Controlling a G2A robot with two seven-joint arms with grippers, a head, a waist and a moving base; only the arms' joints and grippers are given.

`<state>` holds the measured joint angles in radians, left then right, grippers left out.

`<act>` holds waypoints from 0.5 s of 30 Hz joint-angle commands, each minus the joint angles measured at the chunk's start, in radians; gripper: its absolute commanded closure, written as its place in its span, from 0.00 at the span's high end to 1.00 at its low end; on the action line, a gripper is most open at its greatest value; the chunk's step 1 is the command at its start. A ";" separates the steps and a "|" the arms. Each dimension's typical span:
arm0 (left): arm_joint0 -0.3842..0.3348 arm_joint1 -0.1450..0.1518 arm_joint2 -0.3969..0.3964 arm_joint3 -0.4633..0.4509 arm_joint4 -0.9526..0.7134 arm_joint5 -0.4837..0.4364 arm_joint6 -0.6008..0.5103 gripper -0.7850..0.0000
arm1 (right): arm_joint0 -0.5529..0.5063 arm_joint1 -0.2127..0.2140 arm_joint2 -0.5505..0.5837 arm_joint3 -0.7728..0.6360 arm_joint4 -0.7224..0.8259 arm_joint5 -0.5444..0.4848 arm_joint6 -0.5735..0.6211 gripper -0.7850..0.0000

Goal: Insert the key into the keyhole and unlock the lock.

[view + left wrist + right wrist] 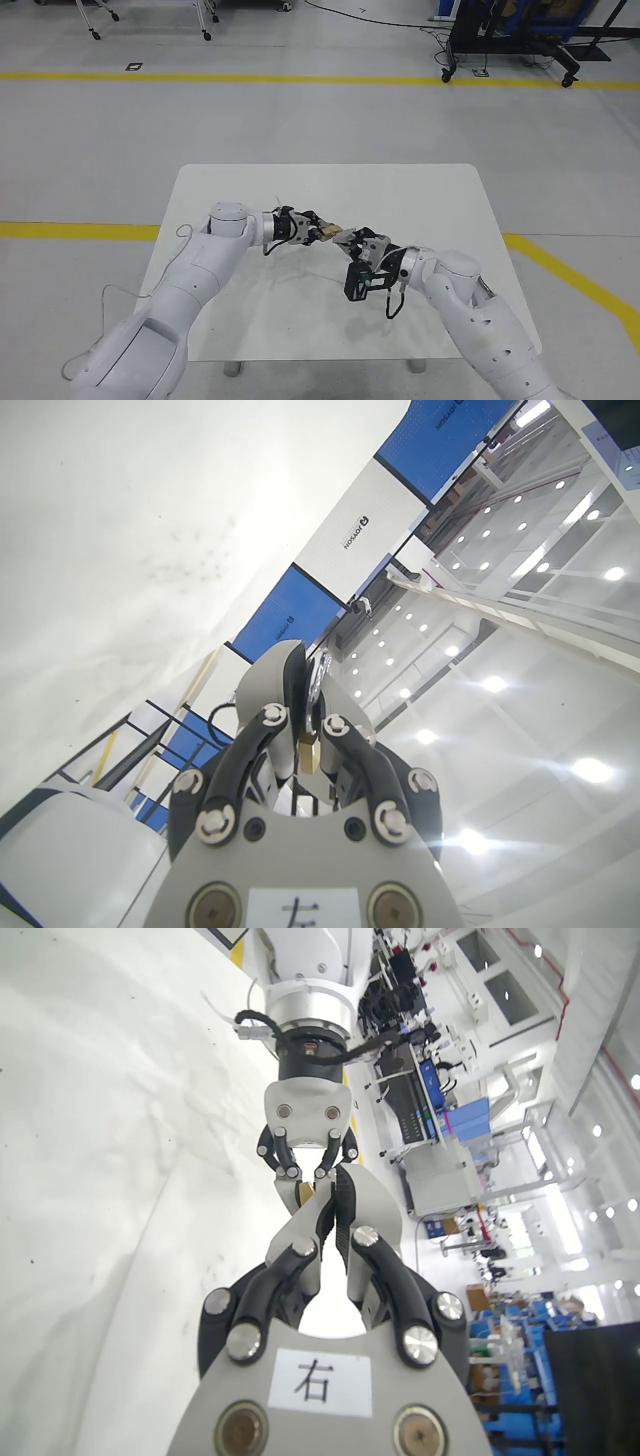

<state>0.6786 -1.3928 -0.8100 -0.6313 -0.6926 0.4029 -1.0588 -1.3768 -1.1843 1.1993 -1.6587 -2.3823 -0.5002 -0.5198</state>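
Room: grey workshop floor (300,120) is marked with yellow lines (300,78). A black wheeled frame (510,40) is parked at the far right. Blue crates (520,1323) are stacked in the background of the right wrist view; contents can't be made out.

White tabletop (420,200) is seen under both arms, which are set tip to tip over its middle.

Left claw (314,677) is closed on the lock (310,757). The brass body is clamped low between the fingers, close to the palm, and held off the tabletop.

Right claw (331,1190) is pointed head-on at the left claw. Its pads are pressed together with barely a slit between them; what is pinched there is hidden. Its tips are overlapped with the left claw's tips, just beside the lock.

A silvery metal piece (319,672) is seated just ahead of the brass body, between the left claw's pads. It is the lock's shackle.
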 commanded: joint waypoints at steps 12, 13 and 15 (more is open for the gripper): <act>-0.006 -0.012 0.010 0.015 0.030 -0.013 0.008 0.00 | -0.011 0.023 -0.022 -0.003 -0.123 0.017 -0.002 0.00; -0.006 -0.013 0.011 0.017 0.032 -0.015 0.010 0.00 | -0.008 0.023 -0.024 -0.001 -0.122 0.017 0.009 0.00; -0.007 -0.015 0.012 0.020 0.036 -0.018 0.009 0.00 | -0.005 0.023 -0.029 0.000 -0.112 0.017 0.020 0.00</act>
<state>0.6725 -1.4070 -0.7983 -0.6132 -0.6583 0.3867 -1.0498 -1.3832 -1.1617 1.1719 -1.6590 -2.4991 -0.4839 -0.5026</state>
